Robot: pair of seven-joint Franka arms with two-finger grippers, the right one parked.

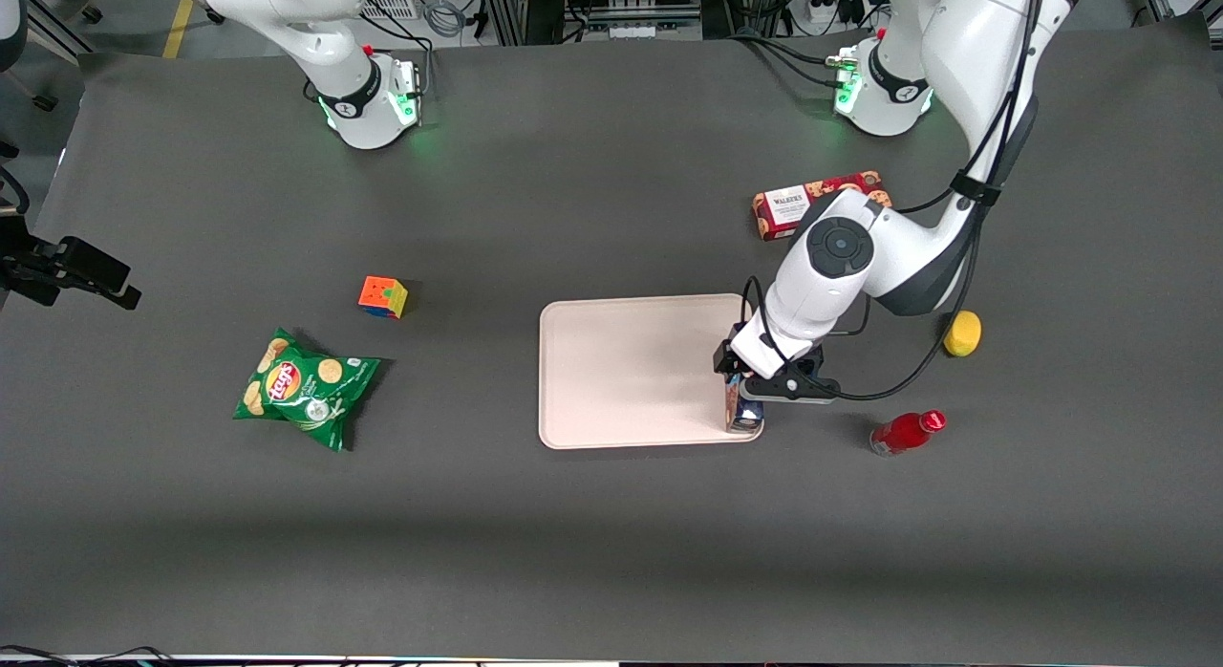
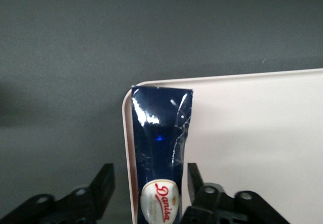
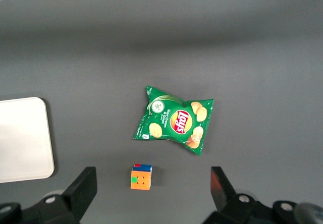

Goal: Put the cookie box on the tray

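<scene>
The cookie box [image 2: 161, 133], a dark navy carton with a round white-and-red logo, rests on its narrow side on the tray [image 2: 252, 133], right along the rim. It sits in the tray's corner nearest the front camera, toward the working arm's end. In the front view only a small part of the cookie box [image 1: 743, 417] shows under the wrist. My left gripper [image 2: 149, 168] straddles the box and is open: one finger stands clearly off it, the other close beside it. From the front, the gripper [image 1: 755, 392] hangs over that corner of the pale pinkish tray [image 1: 621, 371].
A red cookie box [image 1: 817, 202] lies farther from the front camera than the tray. A yellow round object [image 1: 962, 333] and a red bottle [image 1: 906, 432] lie toward the working arm's end. A colour cube [image 1: 383, 296] and a green chips bag [image 1: 304, 388] lie toward the parked arm's end.
</scene>
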